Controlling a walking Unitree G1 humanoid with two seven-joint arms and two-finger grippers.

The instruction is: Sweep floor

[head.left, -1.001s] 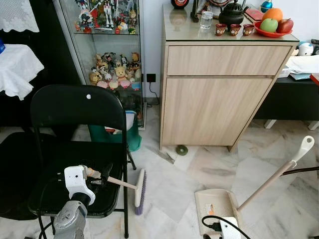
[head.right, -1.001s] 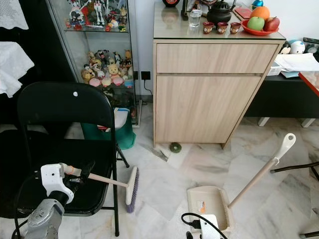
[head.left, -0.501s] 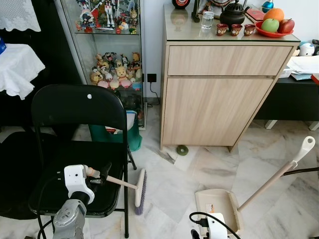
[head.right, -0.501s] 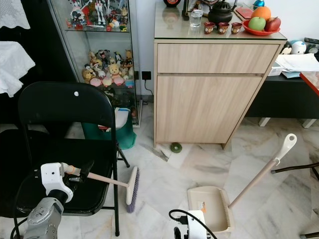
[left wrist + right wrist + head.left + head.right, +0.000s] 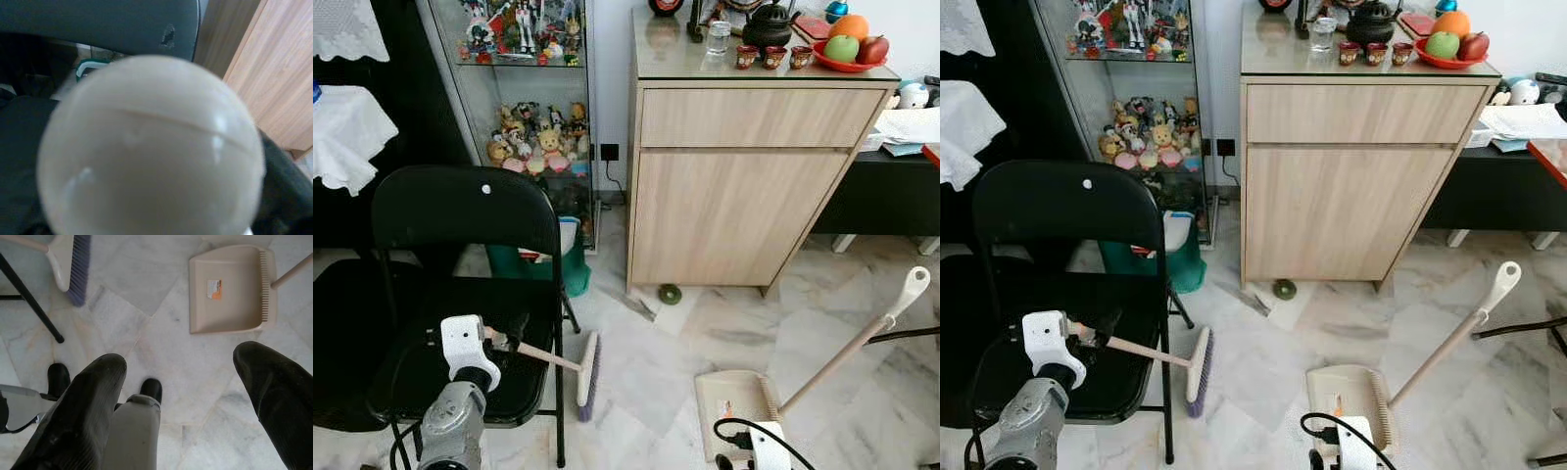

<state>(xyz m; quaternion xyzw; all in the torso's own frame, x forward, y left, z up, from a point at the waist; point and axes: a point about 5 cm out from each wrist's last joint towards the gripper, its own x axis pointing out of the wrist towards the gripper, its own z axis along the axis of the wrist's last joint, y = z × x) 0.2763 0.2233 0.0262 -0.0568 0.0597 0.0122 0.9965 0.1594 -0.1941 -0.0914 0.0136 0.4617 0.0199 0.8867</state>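
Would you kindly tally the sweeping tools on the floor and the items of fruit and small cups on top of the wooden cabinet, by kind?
Broom: 1, its handle held in the left gripper
Dustpan: 1
Fruit on the red plate: 3 (orange, green apple, red apple)
Small cups: 3
Total: 8

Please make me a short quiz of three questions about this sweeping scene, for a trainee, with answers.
1. True or false: the left tool grips the broom by its handle.
2. Fill in: the fingers of the right tool stand ____ with nothing between them.
3. Where is the dustpan? A: in the left tool. B: lying on the floor. C: in the right tool.

Key: 1 true; 2 open; 3 B.
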